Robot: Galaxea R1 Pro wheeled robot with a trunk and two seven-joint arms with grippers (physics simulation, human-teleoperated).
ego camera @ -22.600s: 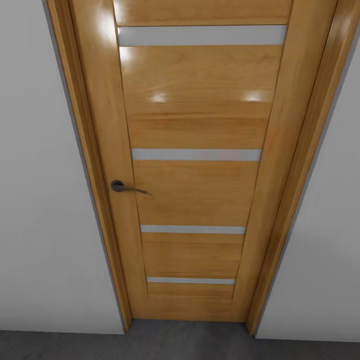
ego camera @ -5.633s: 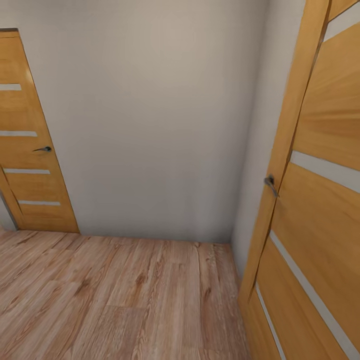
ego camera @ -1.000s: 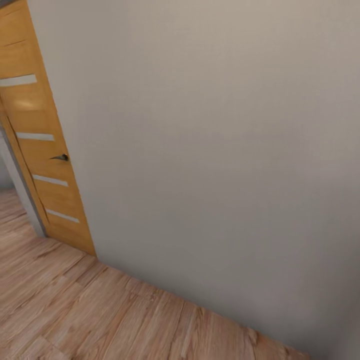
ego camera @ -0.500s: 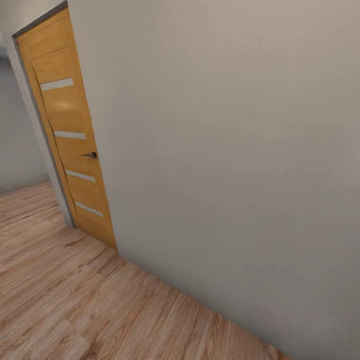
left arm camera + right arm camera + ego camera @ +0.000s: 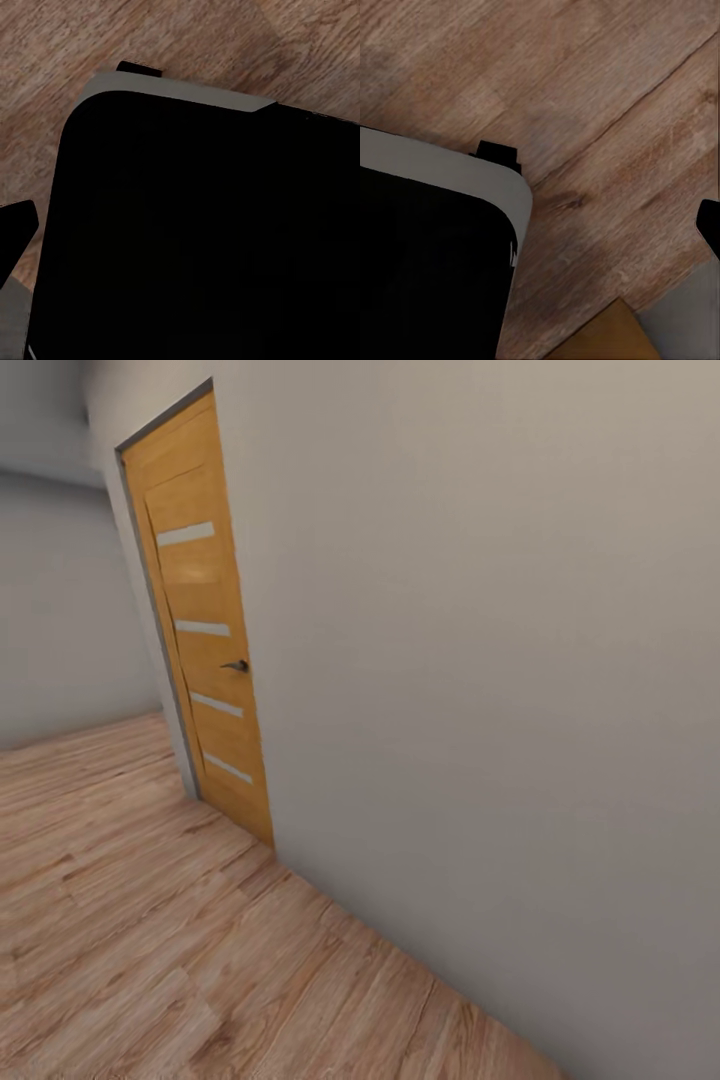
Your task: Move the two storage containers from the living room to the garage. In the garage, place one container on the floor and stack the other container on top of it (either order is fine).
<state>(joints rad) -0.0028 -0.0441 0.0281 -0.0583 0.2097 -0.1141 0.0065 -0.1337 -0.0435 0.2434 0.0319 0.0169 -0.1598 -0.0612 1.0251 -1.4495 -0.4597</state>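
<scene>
One wooden door (image 5: pixel 205 650), honey-coloured with four pale horizontal strips and a dark lever handle (image 5: pixel 236 666), stands closed in a long beige wall (image 5: pixel 480 660) that runs diagonally across the head view. Light wood-plank flooring (image 5: pixel 150 920) spreads below it toward a shadowed grey wall (image 5: pixel 60 620) at far left. Neither orange-red storage container can be seen from here; the surroundings look like an indoor hallway or room with plank floor rather than concrete.

From the left wrist camera, a large black rounded body with a pale grey edge (image 5: pixel 187 94), possibly part of the robot's own base, hangs over the planks (image 5: pixel 90 45). The right wrist camera looks down on a similar black shape with a grey rim (image 5: pixel 450 169) above the same flooring (image 5: pixel 607 112). How far either gripper stands open cannot be told.
</scene>
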